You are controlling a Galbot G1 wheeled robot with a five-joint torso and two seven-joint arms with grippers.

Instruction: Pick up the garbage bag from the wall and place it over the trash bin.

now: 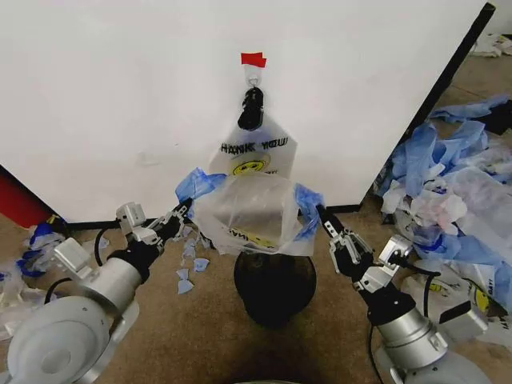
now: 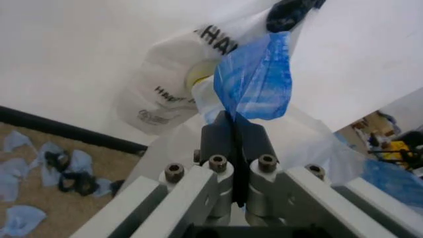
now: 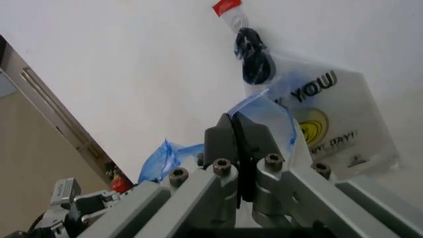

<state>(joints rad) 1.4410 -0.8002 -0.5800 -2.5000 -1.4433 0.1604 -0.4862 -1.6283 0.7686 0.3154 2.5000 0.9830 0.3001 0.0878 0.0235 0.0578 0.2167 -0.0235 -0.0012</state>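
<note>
Keeping both handles taut looks key: left gripper (image 1: pixel 181 213) and right gripper (image 1: pixel 322 220) each pinch the bag (image 1: pixel 252 210), bin (image 1: pixel 274 286) probably just below between them.

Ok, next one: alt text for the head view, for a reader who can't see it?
Both grippers, left and right, hold the blue handles of a thin see-through plastic garbage bag, spread open above a small round black mesh trash bin. Behind, a whiter THANK YOU smiley bag hangs from a small hook on the plain white wall.

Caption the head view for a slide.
Left gripper and right gripper stretch the garbage bag open above the trash bin.
</note>
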